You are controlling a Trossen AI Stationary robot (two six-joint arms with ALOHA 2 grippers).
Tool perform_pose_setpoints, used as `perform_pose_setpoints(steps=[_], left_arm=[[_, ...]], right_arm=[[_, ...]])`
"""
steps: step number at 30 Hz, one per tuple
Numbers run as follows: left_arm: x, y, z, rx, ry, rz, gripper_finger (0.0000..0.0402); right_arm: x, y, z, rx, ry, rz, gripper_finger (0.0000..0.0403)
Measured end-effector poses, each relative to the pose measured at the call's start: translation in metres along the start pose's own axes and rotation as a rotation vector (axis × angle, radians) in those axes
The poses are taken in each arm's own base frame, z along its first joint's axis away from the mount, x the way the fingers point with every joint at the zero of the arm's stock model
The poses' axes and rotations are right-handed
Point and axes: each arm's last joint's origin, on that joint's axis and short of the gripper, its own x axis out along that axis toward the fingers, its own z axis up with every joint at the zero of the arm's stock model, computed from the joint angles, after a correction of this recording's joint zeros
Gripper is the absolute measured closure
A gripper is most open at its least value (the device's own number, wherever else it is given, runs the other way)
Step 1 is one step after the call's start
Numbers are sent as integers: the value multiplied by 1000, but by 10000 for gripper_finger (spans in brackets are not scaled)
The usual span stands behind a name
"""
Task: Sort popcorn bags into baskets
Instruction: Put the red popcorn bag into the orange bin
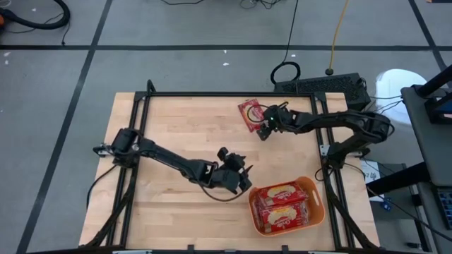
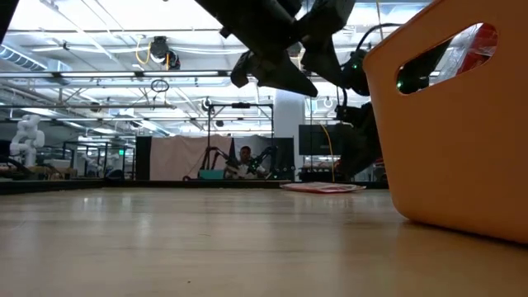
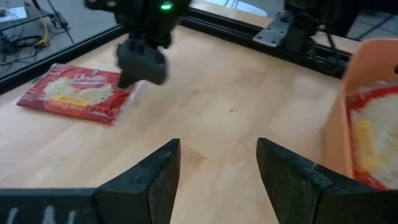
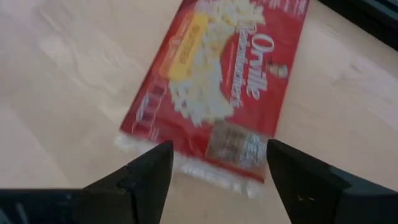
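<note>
One red popcorn bag (image 1: pixel 249 113) lies flat on the wood near the table's far edge; it also shows in the right wrist view (image 4: pixel 217 81) and the left wrist view (image 3: pixel 74 93). My right gripper (image 1: pixel 265 128) (image 4: pixel 214 174) hovers open at the bag's clear sealed end, a finger on either side, touching nothing. Near the front right, the orange basket (image 1: pixel 319 201) holds two red bags (image 1: pixel 282 192) (image 1: pixel 286 217) lying flat side by side. My left gripper (image 1: pixel 239 176) (image 3: pixel 217 174) stands open and empty just left of the basket.
Black frame rails (image 1: pixel 212 94) run along the table's edges. A dark box with cables (image 1: pixel 332 85) sits beyond the far edge. Bare wood lies between the two grippers. In the low view the basket's wall (image 2: pixel 454 124) fills the right side.
</note>
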Motion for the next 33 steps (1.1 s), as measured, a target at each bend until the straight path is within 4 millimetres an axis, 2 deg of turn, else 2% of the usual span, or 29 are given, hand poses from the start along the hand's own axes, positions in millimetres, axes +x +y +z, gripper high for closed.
perform_pose_setpoints(steps=[6,11,17,24,33], left_arm=[[-8,-8,-4,9,-2,-19,188],[-13,-14,-7,13,-2,-35,188],[-16,-17,-8,10,-5,-46,188],[-16,-17,-8,-4,-10,-48,188],[-18,-19,-8,-5,-12,-54,188]], right_arm=[[11,-2,1,16,-8,-12,154],[14,-8,-1,25,21,-21,170],[15,-9,-2,41,61,45,192],[17,-15,-1,46,44,-23,202],[19,-19,-13,73,111,-1,203]])
